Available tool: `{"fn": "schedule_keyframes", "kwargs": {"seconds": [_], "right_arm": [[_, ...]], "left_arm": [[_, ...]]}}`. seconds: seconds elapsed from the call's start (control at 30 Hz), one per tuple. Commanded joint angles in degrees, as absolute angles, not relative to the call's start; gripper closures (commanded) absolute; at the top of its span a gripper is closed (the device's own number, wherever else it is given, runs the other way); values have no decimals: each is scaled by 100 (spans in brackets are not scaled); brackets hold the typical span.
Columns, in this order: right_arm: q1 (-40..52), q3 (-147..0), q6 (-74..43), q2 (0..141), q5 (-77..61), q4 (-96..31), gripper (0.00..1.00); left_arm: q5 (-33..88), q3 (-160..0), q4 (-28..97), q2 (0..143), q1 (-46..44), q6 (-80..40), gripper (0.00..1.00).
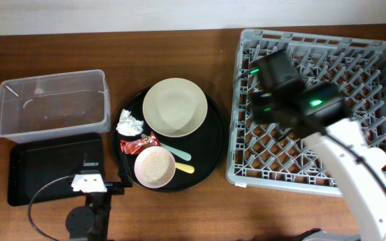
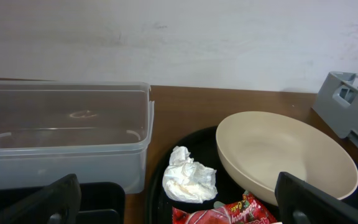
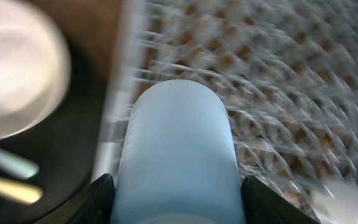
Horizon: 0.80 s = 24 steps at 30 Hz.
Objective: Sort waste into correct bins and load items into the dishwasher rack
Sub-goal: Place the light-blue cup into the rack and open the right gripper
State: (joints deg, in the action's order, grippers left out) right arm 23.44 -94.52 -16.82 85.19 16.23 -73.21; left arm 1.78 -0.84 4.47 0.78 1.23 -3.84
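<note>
My right gripper [image 3: 178, 186] is shut on the light blue cup [image 3: 176, 143], a finger on each side, over the left part of the grey dishwasher rack [image 1: 354, 60]; this view is blurred. My left gripper [image 2: 178, 199] stands open and empty low over the black bin tray [image 1: 45, 164], facing the crumpled tissue [image 2: 189, 176] and red wrapper [image 2: 229, 213]. The cream bowl-plate [image 1: 175, 107], the small bowl of white grains [image 1: 155, 166], the mint spoon [image 1: 174, 151] and the yellow spoon [image 1: 185, 167] lie on the round black tray [image 1: 210, 154]. A white cup [image 1: 378, 158] sits in the rack.
The clear tub [image 1: 52, 104] stands at the far left, just behind the black bin tray. The rack fills the right side of the brown table, with my right arm reaching across it from the lower right. A pale wall runs along the back.
</note>
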Motion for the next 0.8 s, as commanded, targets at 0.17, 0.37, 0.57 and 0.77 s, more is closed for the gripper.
{"fn": "schedule_keyframes", "kwargs": {"seconds": [0.17,0.37,0.57,0.77], "right_arm": [[-272,-9504,-2150,8372,1848,-8254,39],[-1374,-8930,-2130,8377,1693,-8134,39],[-1625,-7975,-2126,8383,1146,-7452,39],[-1614,-7352,-1988,8390,792,-7035,39]], "left_arm": [[261,-51,451,45,102,-296,0],[259,-51,451,47,102,-296,1],[259,-54,451,47,102,-296,1],[259,-51,451,47,102,-296,1]]}}
